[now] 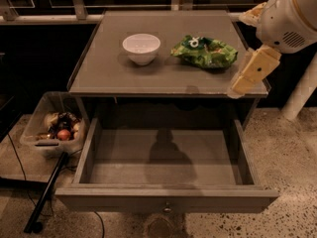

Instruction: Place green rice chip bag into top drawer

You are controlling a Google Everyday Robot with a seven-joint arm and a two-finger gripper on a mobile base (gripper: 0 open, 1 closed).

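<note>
One camera view is all I have, looking down on the cabinet from the front.

My gripper (241, 85) hangs at the right front edge of the cabinet top (109, 73), slanting down and left off my white arm (290, 19). It is wide open. It carries nothing, for the bag (204, 51) lies apart from it.

The bag rests on the top, up and left of my gripper, near it but not touching. It lies flat and crinkled, with its round logo toward the back. Farther left, beyond the bag, a white bowl (141, 48) stands upright with a clear gap between the two. I judge that the gap leaves me room to come down on the bag without nudging the bowl.

Below and left of my gripper the drawer (124, 202) is pulled well out. Nothing lies in it, so the bag can drop in from above. Its knob (167, 209) sits at the middle of the front panel.

Far left and lower, a clear bin (35, 114) of odds and ends sits on the floor. It is not my target.

As I read it, the task is not yet begun and I am only approaching. Next I must reach back and left, come down, and pinch a raised fold. The shiny film looks likely to slip.
</note>
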